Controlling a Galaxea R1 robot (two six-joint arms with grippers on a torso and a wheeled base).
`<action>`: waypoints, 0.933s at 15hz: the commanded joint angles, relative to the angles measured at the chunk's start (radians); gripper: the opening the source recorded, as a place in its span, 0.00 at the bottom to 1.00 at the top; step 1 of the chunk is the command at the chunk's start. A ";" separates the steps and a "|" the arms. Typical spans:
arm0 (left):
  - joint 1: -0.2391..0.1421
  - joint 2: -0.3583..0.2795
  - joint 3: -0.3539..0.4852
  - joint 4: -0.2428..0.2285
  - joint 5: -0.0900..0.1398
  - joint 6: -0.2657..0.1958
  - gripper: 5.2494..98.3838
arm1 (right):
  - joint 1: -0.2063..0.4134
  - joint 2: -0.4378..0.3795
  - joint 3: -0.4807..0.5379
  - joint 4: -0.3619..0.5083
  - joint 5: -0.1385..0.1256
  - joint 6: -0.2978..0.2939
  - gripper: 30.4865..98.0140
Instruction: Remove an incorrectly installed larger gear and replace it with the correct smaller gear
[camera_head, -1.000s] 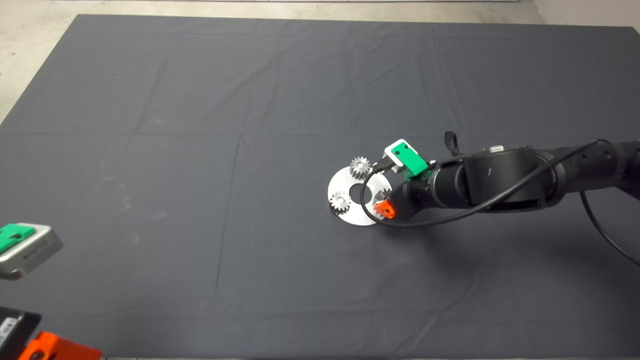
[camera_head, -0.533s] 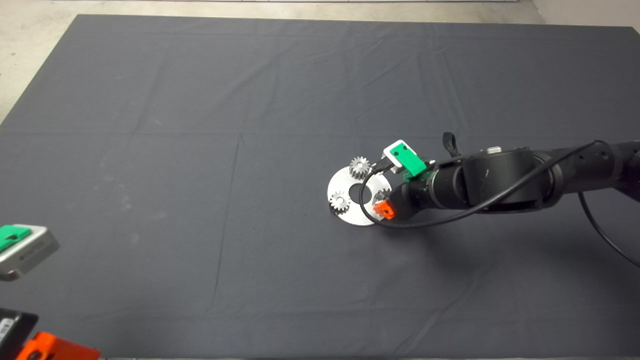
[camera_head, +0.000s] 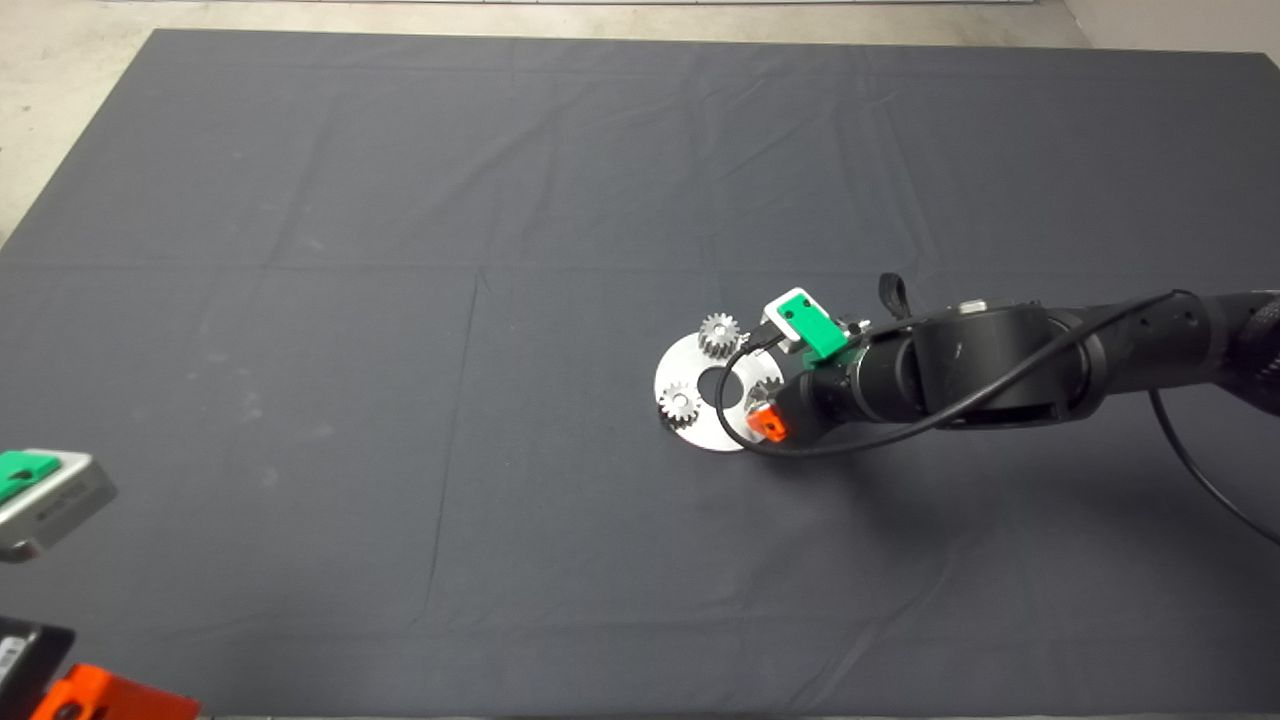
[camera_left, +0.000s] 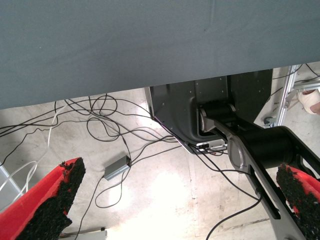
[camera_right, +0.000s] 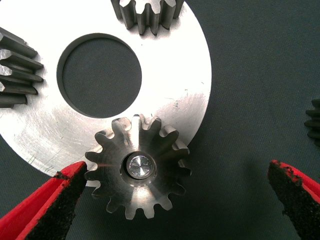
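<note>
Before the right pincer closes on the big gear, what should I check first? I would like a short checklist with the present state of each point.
1. Right pincer open: ok, its fingers stand wide apart.
2. Larger gear between the fingers: ok.
3. Gear centred in the gap: not ok, it lies close to one finger and far from the other.
4. Fingers low enough to grip the teeth: cannot tell.
5. Small pale gears on the plate away from the fingers: ok.
6. Smaller gear on the mat beside the plate: ok, only partly visible.
</note>
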 joint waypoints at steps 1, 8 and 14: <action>0.000 -0.002 0.013 -0.016 0.005 -0.001 1.00 | 0.011 0.028 -0.011 -0.029 -0.013 0.000 0.96; 0.000 -0.011 0.013 -0.016 0.005 -0.001 1.00 | 0.002 0.080 -0.065 -0.028 -0.013 0.000 0.81; 0.001 -0.013 0.013 -0.016 0.005 -0.001 1.00 | -0.001 0.071 -0.059 -0.028 -0.014 0.004 0.73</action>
